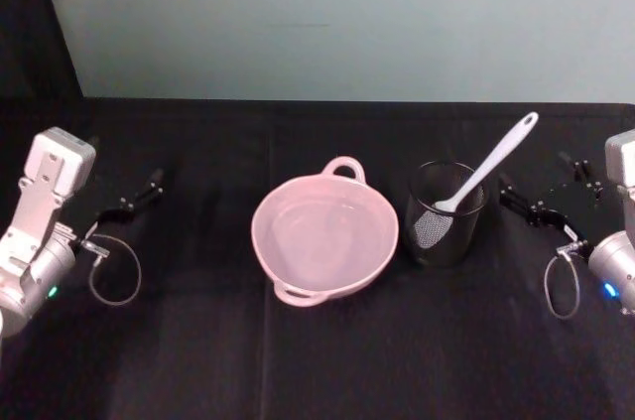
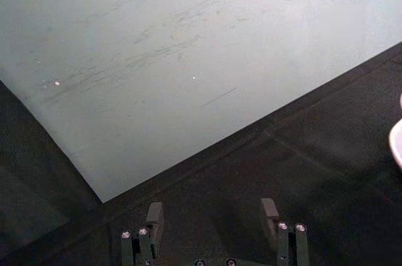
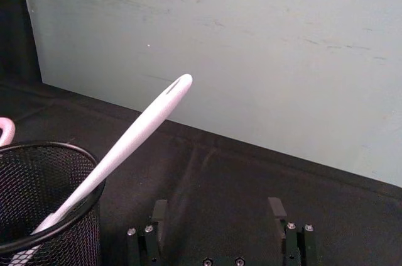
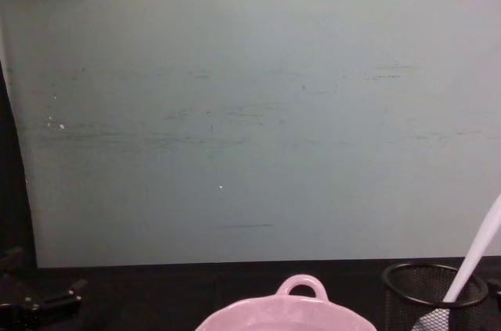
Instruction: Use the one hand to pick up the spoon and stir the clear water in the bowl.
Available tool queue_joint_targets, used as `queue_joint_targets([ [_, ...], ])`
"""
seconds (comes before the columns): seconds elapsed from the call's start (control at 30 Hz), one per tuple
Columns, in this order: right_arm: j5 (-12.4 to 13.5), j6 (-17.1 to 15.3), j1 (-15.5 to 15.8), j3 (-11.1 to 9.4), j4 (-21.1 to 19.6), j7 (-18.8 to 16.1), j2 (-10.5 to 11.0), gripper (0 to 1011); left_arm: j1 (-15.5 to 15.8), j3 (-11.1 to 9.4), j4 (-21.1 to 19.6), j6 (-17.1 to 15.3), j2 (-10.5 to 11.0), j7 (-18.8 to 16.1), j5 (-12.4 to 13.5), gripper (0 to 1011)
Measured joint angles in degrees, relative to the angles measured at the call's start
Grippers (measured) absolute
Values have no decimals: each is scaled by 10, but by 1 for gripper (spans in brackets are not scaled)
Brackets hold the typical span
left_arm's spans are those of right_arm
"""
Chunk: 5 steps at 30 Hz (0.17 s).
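Observation:
The pale pink bowl (image 1: pixel 324 236) sits mid-table with clear water (image 1: pixel 319 246) faintly glinting inside; its loop handle also rises at the bottom of the chest view (image 4: pixel 301 286). The white spoon (image 1: pixel 491 164) stands blade-down in a black wire-mesh cup (image 1: pixel 446 213) just right of the bowl, its handle leaning up and to the right. In the right wrist view the spoon (image 3: pixel 135 134) leans out of the cup (image 3: pixel 44 203). My right gripper (image 1: pixel 536 194) hovers open just right of the cup, and its fingers (image 3: pixel 276 210) hold nothing. My left gripper (image 1: pixel 144 192) rests open far left of the bowl.
A black cloth (image 1: pixel 317 360) covers the table, backed by a pale green wall (image 1: pixel 337 13). Cable loops hang from both wrists (image 1: pixel 114 271). Open cloth lies in front of the bowl and between the bowl and my left gripper (image 2: pixel 212 216).

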<state>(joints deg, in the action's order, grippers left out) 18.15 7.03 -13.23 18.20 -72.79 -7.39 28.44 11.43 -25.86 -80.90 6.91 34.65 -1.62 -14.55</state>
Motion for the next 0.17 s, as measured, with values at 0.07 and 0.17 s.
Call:
queue_joint_targets([
  [0.07, 0, 0, 0, 0, 0, 0, 0, 1003, 0, 0, 0, 0, 0, 0, 0, 1011],
  [0.17, 0, 0, 0, 0, 0, 0, 0, 1003, 0, 0, 0, 0, 0, 0, 0, 1011],
])
